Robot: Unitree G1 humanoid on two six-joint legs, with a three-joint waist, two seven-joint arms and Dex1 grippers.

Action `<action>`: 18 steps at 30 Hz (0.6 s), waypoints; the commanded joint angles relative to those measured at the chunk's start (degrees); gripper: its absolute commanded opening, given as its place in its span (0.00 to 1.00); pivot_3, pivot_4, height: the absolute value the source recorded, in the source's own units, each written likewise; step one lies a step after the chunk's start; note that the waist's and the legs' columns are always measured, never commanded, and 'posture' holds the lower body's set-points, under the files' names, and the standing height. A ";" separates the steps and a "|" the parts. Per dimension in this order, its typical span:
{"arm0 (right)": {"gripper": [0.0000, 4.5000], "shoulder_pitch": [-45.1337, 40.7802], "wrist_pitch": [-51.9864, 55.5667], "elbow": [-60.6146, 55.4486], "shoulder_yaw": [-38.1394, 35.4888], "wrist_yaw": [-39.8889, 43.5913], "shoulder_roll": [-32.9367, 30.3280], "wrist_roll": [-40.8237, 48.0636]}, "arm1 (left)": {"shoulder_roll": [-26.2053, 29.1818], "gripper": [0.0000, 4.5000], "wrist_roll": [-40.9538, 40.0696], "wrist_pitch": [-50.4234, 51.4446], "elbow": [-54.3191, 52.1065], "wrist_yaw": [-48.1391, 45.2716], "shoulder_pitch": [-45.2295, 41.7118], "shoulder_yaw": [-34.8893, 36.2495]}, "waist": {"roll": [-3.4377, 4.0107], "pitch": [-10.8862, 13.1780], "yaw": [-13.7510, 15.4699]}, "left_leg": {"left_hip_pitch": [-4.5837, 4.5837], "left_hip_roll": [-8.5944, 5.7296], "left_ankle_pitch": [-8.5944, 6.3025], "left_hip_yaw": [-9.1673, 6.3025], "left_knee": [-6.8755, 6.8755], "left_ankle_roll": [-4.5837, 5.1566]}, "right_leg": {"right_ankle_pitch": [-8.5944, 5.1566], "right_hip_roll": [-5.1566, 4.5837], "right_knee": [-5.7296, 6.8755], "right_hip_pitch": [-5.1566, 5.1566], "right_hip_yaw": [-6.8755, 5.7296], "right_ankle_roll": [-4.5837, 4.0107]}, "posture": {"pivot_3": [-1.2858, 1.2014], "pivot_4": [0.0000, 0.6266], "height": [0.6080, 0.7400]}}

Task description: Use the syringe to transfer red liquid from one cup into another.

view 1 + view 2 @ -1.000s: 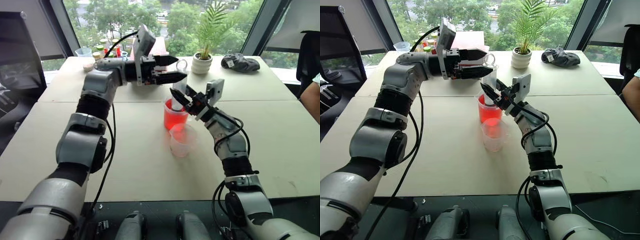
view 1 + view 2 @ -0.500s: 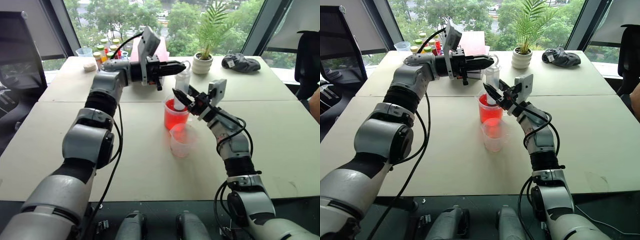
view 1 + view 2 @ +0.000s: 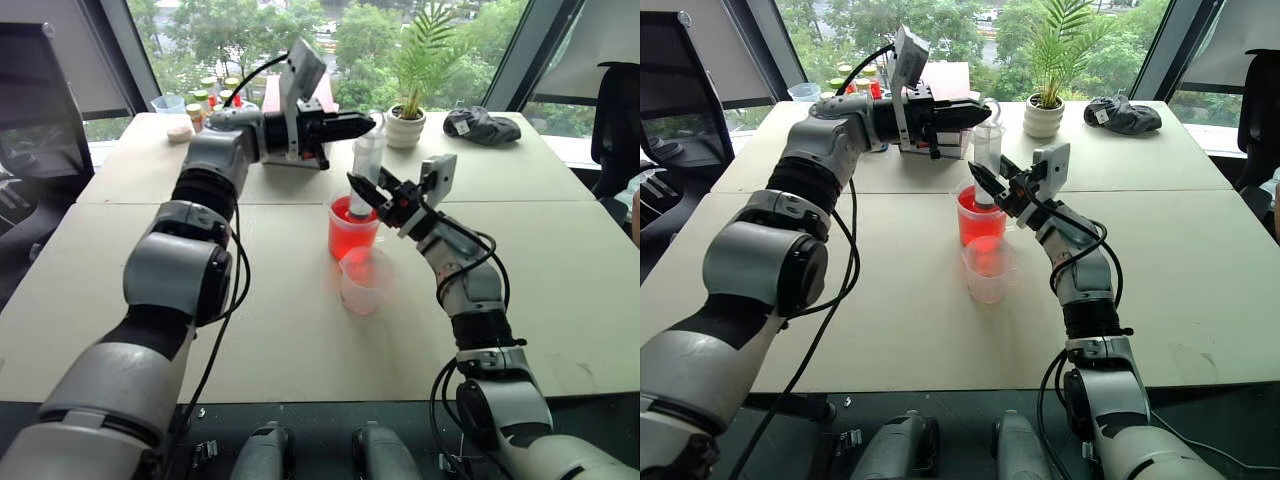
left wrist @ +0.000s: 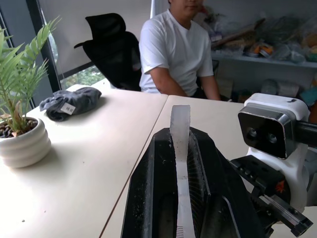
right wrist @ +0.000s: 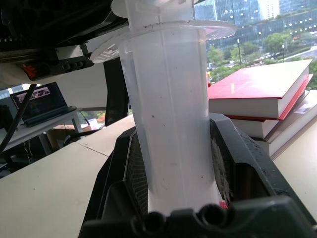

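The clear syringe (image 3: 367,158) stands upright with its lower end in the tall handled cup (image 3: 352,232), which holds red liquid (image 3: 350,243). My right gripper (image 3: 362,190) is shut on the syringe's barrel (image 5: 171,124) just above the cup's rim. My left gripper (image 3: 368,124) reaches in level from the left and is shut on the plunger's top flange (image 4: 180,144). The shorter clear cup (image 3: 363,285) stands on the table right in front of the tall one, apart from both grippers.
At the table's far side are a potted plant (image 3: 405,122), a grey cloth (image 3: 481,125), stacked red books (image 5: 257,96) and small capped bottles (image 3: 205,98). A person in a white shirt (image 4: 181,49) sits beyond the right side of the table.
My left gripper's fingers, open a second ago, have closed on the plunger's top. The right gripper and both cups have stayed put.
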 commanded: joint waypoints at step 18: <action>0.31 0.73 1.54 0.27 3.05 2.32 0.51 -0.84 | 3.24 0.01 -1.71 -4.80 -2.77 4.41 -7.70 6.02 | 0.00 0.00 0.00 | 0.00 0.00 0.00 0.00 0.00 0.00 | 0.00 0.00 0.02 0.00 0.00 0.00 | 0.52 0.24 1.00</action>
